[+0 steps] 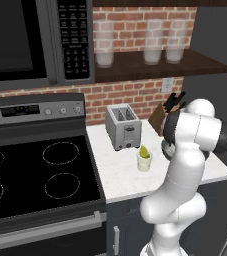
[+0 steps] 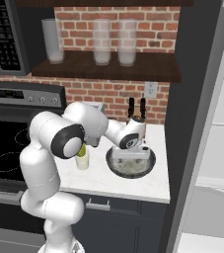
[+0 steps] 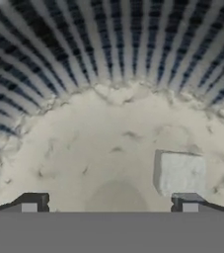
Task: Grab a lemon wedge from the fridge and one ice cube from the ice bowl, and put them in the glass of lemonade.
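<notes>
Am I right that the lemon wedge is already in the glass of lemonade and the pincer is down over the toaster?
Not quite. The lemon wedge is in the glass of lemonade, but the right base view shows the pincer over the ice bowl, not the toaster.

a red brick wall (image 1: 130,95) runs behind a white marble counter (image 1: 120,180) with dark cabinets (image 2: 118,222) below. a dark wooden shelf (image 1: 155,65) on the wall carries three frosted glasses (image 1: 152,42). a black glass stove (image 1: 30,175) with a grey control panel stands left of the counter, under a dark microwave (image 1: 30,40). a silver toaster (image 1: 122,127), a knife block (image 1: 160,117) and a wall outlet (image 2: 150,90) sit at the back.
</notes>
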Robot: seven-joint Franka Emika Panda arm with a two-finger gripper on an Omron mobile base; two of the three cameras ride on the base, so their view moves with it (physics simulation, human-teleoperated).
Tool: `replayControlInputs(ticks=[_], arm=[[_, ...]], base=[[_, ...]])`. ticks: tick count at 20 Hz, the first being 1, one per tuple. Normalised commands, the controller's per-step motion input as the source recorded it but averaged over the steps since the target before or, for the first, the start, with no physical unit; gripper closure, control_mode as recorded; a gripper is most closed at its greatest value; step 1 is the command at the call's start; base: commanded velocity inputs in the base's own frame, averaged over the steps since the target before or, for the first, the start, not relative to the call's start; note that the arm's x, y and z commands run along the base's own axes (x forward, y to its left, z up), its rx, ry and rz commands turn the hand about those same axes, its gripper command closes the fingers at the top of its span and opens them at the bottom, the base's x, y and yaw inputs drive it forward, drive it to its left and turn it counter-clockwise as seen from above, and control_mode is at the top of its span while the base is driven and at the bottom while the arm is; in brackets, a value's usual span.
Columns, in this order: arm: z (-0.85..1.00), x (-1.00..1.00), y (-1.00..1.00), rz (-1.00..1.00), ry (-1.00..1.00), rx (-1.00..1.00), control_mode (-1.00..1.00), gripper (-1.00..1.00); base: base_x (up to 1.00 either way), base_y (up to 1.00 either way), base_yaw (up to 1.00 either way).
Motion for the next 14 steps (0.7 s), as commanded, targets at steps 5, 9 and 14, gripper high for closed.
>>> replayControlInputs(ticks=[5,9,14], arm=[[0.01,-0.22,0.0,0.01,-0.01,0.0,-1.0,-1.0],[0.09,-0.18,0.11,0.05,-0.05,0.0,-1.0,-1.0],[0.08,-0.01,0.22,0.03,-0.05,0.0,-1.0,-1.0]], base=[[0.0,0.0,0.0],[0.0,0.0,0.0],[0.0,0.0,0.0]])
